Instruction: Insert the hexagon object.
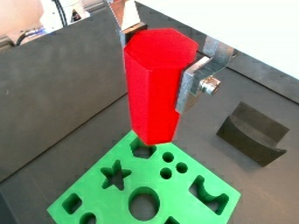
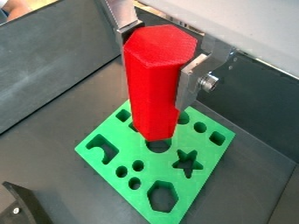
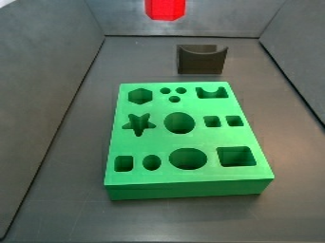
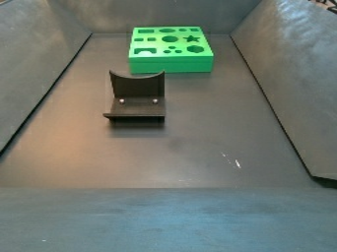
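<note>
My gripper (image 1: 158,66) is shut on the hexagon object (image 1: 152,87), a tall bright red hexagonal peg held upright between the silver fingers; both wrist views show it (image 2: 155,83). The peg hangs well above the green board (image 1: 100,199) with shaped holes, which also shows in the wrist view (image 2: 198,179). The board's hexagon hole (image 1: 142,150) lies in one corner (image 3: 137,96). In a side view only the peg's lower end (image 3: 162,9) shows at the top edge, above the far floor. In a side view the board (image 4: 171,65) shows, but the gripper is out of frame.
A small dark grey holder block (image 3: 200,59) stands on the floor behind the board; it also shows in other views (image 4: 136,98) (image 1: 251,131). Dark sloping walls (image 3: 64,85) enclose the floor on all sides.
</note>
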Available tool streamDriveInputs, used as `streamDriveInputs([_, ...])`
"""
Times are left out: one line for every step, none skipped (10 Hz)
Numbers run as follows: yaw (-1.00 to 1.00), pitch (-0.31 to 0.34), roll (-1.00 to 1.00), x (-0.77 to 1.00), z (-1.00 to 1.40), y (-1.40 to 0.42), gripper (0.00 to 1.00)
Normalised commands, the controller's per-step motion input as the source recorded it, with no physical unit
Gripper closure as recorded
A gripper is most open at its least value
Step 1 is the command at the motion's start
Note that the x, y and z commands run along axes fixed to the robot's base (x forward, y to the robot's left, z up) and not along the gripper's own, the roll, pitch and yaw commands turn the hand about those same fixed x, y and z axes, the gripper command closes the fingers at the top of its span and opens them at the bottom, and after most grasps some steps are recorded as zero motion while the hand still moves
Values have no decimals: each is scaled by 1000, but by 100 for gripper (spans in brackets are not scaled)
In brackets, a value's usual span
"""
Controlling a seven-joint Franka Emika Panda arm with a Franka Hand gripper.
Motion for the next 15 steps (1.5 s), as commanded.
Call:
streamDriveInputs([-980,0,-53,-140,-1000,120,100])
streamDriveInputs([-826,0,-40,-263,-1000,240,100])
streamDriveInputs([-749,0,-106,-383,-1000,311,100])
streamDriveInputs([-749,0,-111,-389,-1000,297,100])
streamDriveInputs([-754,0,-104,-391,-1000,234,100])
streamDriveInputs([-631,-39,-56,-169,-997,66,100])
streamDriveInputs([-340,-53,-40,140,-966,0,100])
streamDriveInputs([-166,26,-151,80,-283,26,100])
streamDriveInputs([20,-1,0,0,-11,46,100])
streamDriveInputs([0,0,21,89,-671,74,100])
streamDriveInputs([0,-130,20,0,-974,37,100])
streamDriveInputs([0,-116,34,0,-1000,63,100])
streamDriveInputs([0,-103,43,0,-1000,103,100])
streamDriveInputs([0,-100,54,11,-989,106,100])
streamDriveInputs([0,-103,67,0,-989,151,100])
